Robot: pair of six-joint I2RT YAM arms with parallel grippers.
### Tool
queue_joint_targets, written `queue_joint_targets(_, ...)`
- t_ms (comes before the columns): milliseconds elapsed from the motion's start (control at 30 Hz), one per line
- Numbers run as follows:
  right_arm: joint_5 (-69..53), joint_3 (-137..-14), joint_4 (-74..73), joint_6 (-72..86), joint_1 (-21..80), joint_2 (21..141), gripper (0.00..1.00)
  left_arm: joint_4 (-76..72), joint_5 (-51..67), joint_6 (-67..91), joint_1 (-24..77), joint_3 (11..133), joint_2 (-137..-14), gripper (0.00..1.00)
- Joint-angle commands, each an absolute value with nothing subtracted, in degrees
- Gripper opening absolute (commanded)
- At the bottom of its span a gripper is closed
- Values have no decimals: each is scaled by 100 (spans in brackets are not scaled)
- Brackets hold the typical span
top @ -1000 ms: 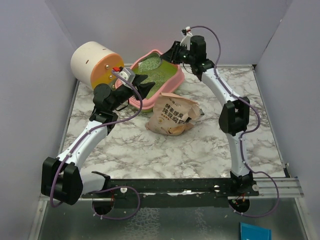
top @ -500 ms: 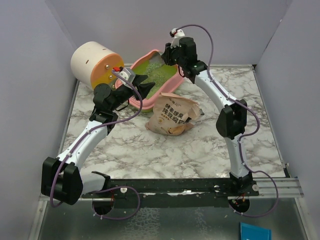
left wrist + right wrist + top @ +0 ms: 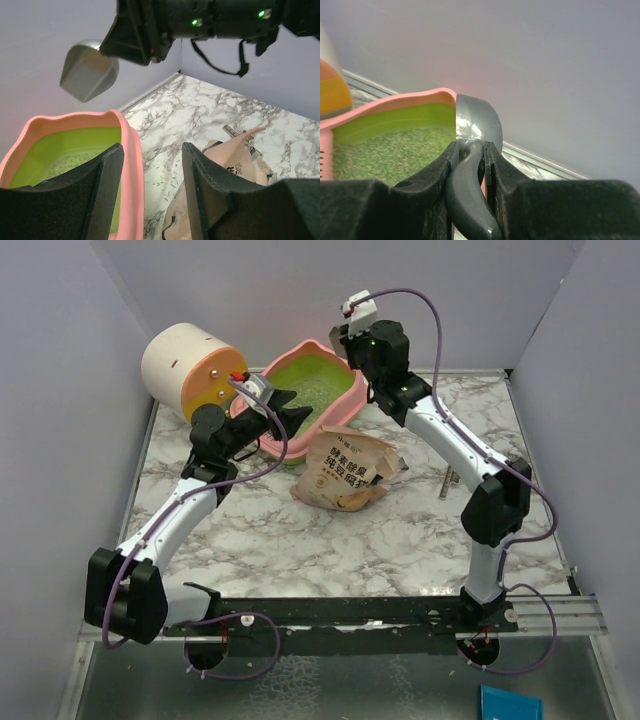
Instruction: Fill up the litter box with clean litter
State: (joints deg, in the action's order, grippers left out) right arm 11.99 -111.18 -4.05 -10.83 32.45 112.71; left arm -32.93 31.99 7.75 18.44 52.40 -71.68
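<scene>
Right gripper (image 3: 470, 147) is clamped on the grey scoop (image 3: 477, 122) by its handle, bowl hovering over the far rim of the litter box (image 3: 131, 150), upper centre from overhead. Left gripper (image 3: 152, 147) has its jaws apart, held in the air above the box. Clean litter (image 3: 380, 150) lies inside; the scoop has just been tipped out. Next, I'd guess, another scoop from the bag (image 3: 345, 470).

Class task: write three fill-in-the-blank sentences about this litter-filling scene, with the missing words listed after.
1. The right tool is shut on the ____ of the grey metal scoop.
2. The open left tool hovers above the wavy plastic litter box, whose outside is ____.
3. The tan paper bag lies on the ____-patterned table.
Missing words: handle; pink; marble.
</scene>
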Motion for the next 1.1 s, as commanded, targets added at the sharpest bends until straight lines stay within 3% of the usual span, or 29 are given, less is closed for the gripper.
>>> queue_joint_targets(0,2170,-10468,97,-1310,3164,10290,1,-3271,3623,721,1811,5504,-7385,55)
queue_joint_targets(300,2720,-9288,-1873,135,2765,8439,1,-3471,5376,1172,1816,5814,-8291,57)
queue_joint_targets(600,2217,-8839,-3926,840,2721,7281,1,-3647,5724,1483,2047,5882,-8778,56)
queue_joint_targets(1067,742,-7591,-4081,1260,2718,6524,1,-3436,6128,1309,2242,5940,-8998,55)
